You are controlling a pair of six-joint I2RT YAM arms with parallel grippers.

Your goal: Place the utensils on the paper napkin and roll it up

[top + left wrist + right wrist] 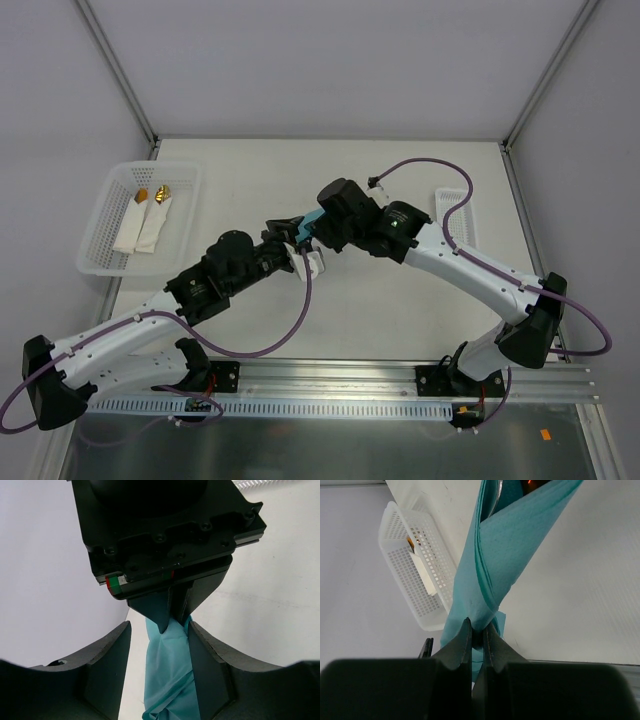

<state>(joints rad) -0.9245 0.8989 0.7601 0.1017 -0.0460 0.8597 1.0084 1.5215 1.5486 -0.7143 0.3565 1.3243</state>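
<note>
The teal paper napkin (314, 222) is rolled into a narrow tube and held off the table between both grippers. My right gripper (477, 626) is shut on one end of the roll (505, 545). In the left wrist view its closed fingertips (175, 615) pinch the top of the napkin (170, 670). My left gripper (159, 630) is open around the roll, which lies against its right finger (210, 670), with a gap on the left side. The utensils are hidden inside the roll; only a shiny sliver (497, 490) shows at its far end.
A white perforated basket (100, 235) at the far left holds two white rolled napkins with gold-tipped utensils (152, 215); it also shows in the right wrist view (407, 555). A white tray (458, 215) sits at the right, behind the right arm.
</note>
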